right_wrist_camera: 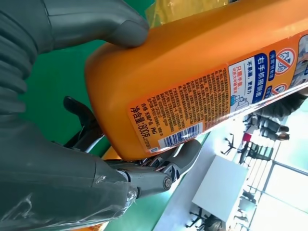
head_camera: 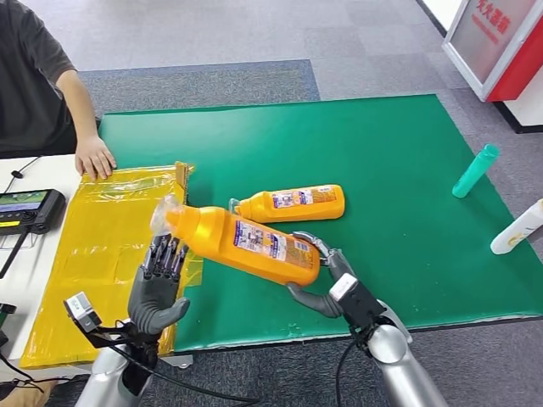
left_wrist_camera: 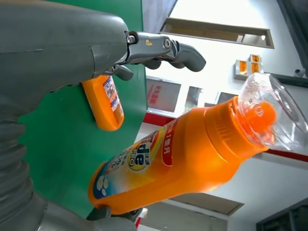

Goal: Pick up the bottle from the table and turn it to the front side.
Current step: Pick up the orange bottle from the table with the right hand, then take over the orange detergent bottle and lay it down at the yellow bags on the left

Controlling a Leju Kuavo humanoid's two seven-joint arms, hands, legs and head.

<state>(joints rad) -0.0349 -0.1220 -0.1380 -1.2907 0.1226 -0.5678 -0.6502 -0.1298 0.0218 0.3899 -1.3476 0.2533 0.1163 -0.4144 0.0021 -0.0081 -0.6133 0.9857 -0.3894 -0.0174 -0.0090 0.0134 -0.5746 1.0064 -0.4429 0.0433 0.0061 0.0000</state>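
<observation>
Your robot's two silver arms rise from the lower edge of the head view. Its right hand (head_camera: 327, 284) grips the base end of an orange bottle (head_camera: 246, 243), thumb on one side and fingers wrapped round the other, and holds it lifted clear of the green mat (head_camera: 410, 203). You see the bottle lying nearly level, base toward the robot's right, its clear-capped neck (head_camera: 165, 216) pointing left and slightly up, the white-and-blue printed label facing the camera. In the right wrist view the barcode and small print sit just above the fingers (right_wrist_camera: 171, 166). Your left hand (head_camera: 157, 284) stands open, fingers spread and upright, just under the bottle's neck; you cannot tell from the pictures whether the fingertips touch it. The left wrist view shows the clear cap (left_wrist_camera: 270, 113) over an orange nozzle, apart from that hand's fingers.

Behind the held bottle, a second orange bottle (head_camera: 291, 203) lies on its side on the mat. You also see a yellow plastic sheet (head_camera: 96, 246) spread to the left, with a person's hand (head_camera: 95, 157) resting on its far edge. A teal bottle (head_camera: 475, 170) and a white bottle (head_camera: 517, 227) stand near the mat's right edge. A dark handheld device (head_camera: 29, 209) sits on the white table at far left.
</observation>
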